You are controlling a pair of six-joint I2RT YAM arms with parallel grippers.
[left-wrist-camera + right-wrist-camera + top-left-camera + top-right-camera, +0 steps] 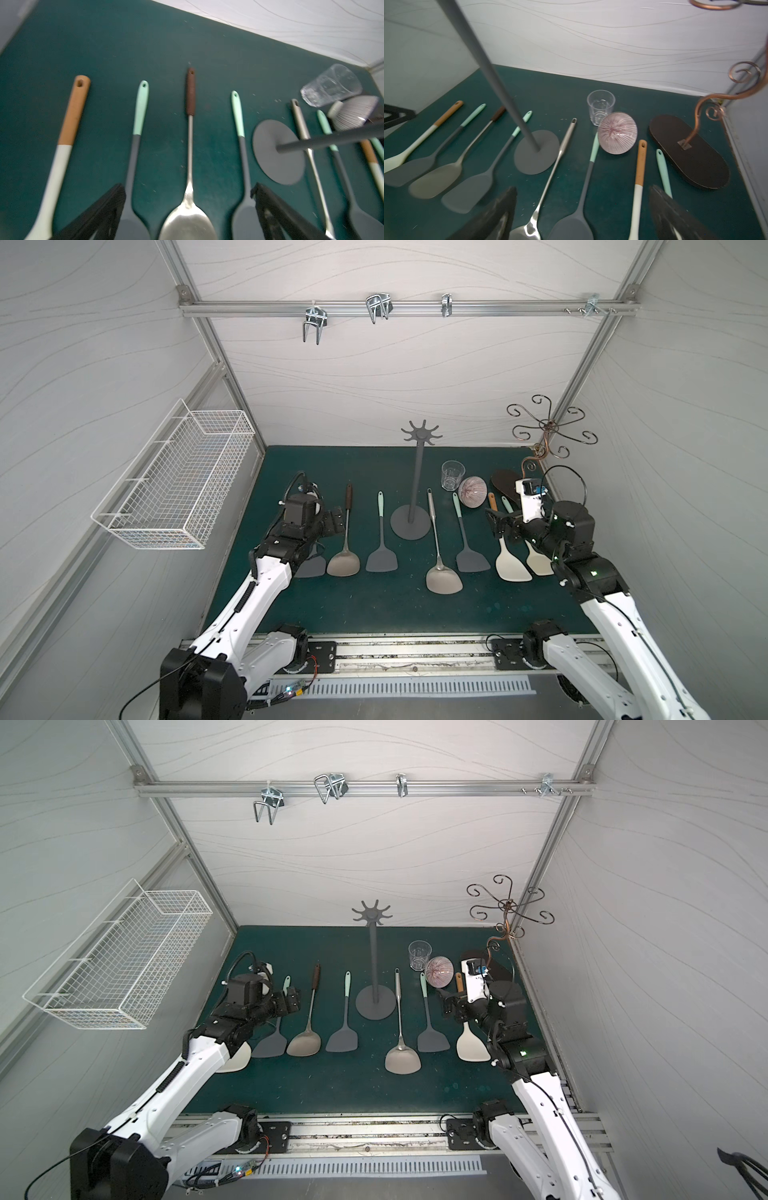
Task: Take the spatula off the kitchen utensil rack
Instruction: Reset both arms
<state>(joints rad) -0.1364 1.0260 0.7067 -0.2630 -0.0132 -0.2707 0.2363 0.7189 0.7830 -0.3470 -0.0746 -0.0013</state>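
Observation:
The kitchen utensil rack [417,477] [374,961] stands upright mid-mat, and nothing hangs from its star-shaped crown. Several spatulas lie flat on the green mat on both sides of its round base [276,158] [537,153]. My left gripper [338,520] [293,999] [188,187] is open and holds nothing. It hovers over the brown-handled metal spatula [345,531] [190,128], left of the rack. My right gripper [496,522] [446,1002] [583,188] is also open and holds nothing. It is above the grey spatula [583,187] and the white spatula [638,197], right of the rack.
A clear glass [452,475] and a tipped ribbed bowl [472,492] sit behind the right-hand spatulas. The bronze curly wire stand [548,429] fills the back right corner. A white wire basket [174,485] hangs on the left wall. Metal hooks [376,308] sit on the overhead rail.

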